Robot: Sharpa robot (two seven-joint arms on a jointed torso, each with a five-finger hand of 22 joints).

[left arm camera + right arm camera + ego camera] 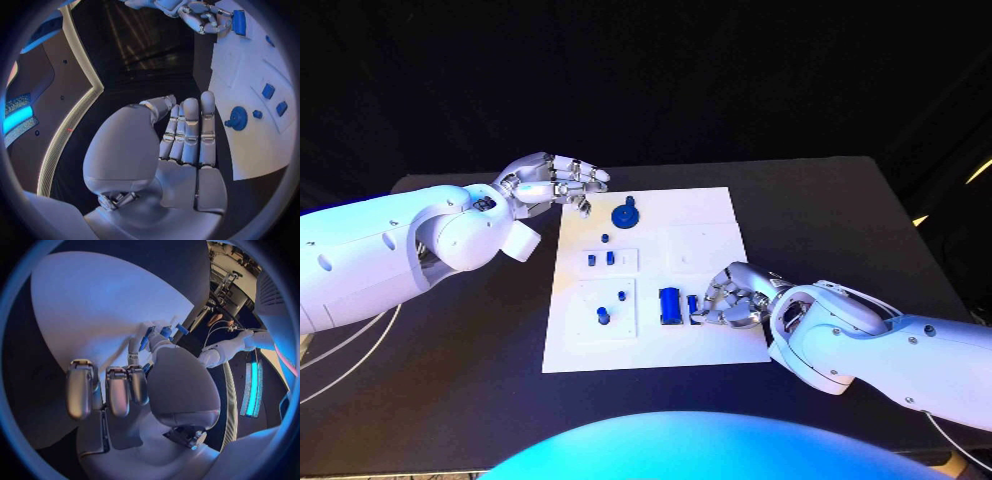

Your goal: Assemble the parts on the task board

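The right hand (730,298) covers the board's (711,215) near right part, so whether its fingers (708,301) touch the upright blue block (671,305) beside them cannot be told. In the right wrist view its own thumb (181,385) hides most of that block. The smaller blue pieces (602,260) are short round pegs and rectangular blocks.

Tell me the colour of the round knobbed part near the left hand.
Blue; the round knobbed part shows best in the left wrist view.
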